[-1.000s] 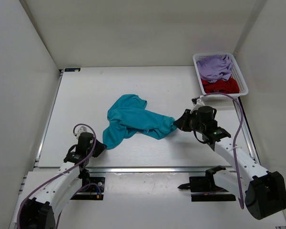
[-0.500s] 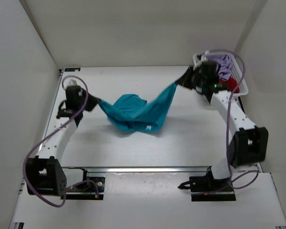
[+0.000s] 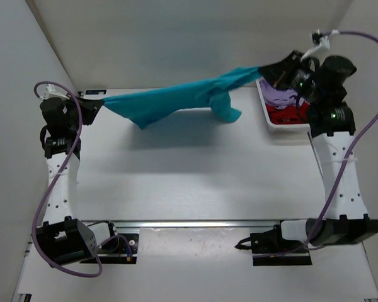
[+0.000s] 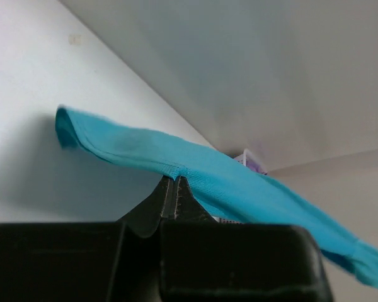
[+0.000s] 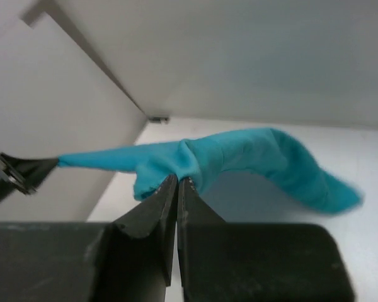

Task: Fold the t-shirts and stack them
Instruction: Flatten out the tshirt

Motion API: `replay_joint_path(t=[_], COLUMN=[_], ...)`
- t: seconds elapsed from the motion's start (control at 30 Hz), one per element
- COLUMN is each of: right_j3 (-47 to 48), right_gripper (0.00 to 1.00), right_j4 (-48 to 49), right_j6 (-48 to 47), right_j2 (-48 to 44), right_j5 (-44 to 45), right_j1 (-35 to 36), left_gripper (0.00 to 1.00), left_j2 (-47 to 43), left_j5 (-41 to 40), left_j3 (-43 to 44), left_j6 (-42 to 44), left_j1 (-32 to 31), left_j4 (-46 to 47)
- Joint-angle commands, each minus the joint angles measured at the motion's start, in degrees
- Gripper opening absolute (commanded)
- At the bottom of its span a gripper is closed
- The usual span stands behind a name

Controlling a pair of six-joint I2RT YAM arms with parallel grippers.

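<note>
Teal short-sleeved cloth t-shirt [image 3: 176, 100] is now fully off the white table [image 3: 189, 182], strung in the air as a long band running leftward from above the white plastic mesh basket [image 3: 290, 130]. A second ago it lay bunched on the table, well to the near-left of the basket, both arms low beside it. Half a second ago it was half lifted and sagging in the middle. Now both arms are raised and spread wide. The cloth is pulled nearly taut, with one loose flap hanging just left of the basket.

Left gripper [image 3: 96, 104]: closed, pinching the shirt end farthest from the basket. Its wrist view shows the fingers together with the hem nipped between them. It finished closing within the last second.

Right gripper [image 3: 266, 68]: closed on the other end, above the basket's left rim. Its wrist view shows cloth clamped at the tips.

Light purple crumpled t-shirt [image 3: 277, 96] and dark red crumpled t-shirt [image 3: 286, 115] sit inside the basket, partly hidden by the right arm.

Judgement: the pick is done and this is the stretch-out step. The shirt looks rope-like and twisted, not flat, so it probably isn't ready to fold. The next move likely means lowering it spread onto the table left of the basket. The thin pinches could slip. Early in the task: none folded, nothing stacked.
</note>
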Motion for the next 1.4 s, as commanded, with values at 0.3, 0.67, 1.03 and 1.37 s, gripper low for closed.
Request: replay_joint_path(t=[0.3, 0.67, 1.03, 1.37], right_j3=[-26.58, 33.4, -13.96, -81.73], right_gripper=[0.01, 0.0, 0.0, 0.31], right_j4=[6.34, -13.13, 7.61, 16.88], right_j6=[0.63, -0.08, -0.18, 8.7], right_j2=[-4.43, 32.17, -3.34, -34.99], right_j5=[-3.0, -4.22, -2.65, 5.53], right_j1=[-5.29, -2.4, 1.82, 10.88], left_gripper=[0.0, 0.0, 0.0, 0.0], left_j2=[-2.8, 15.82, 2.25, -18.88], left_j5=[0.25, 2.97, 3.76, 3.5], left_j3=[-3.74, 14.84, 11.49, -42.41], left_j6=[0.68, -2.3, -1.69, -0.55], left_j1=[-1.65, -2.53, 0.02, 2.04], left_j4=[-0.61, 0.27, 0.71, 7.57])
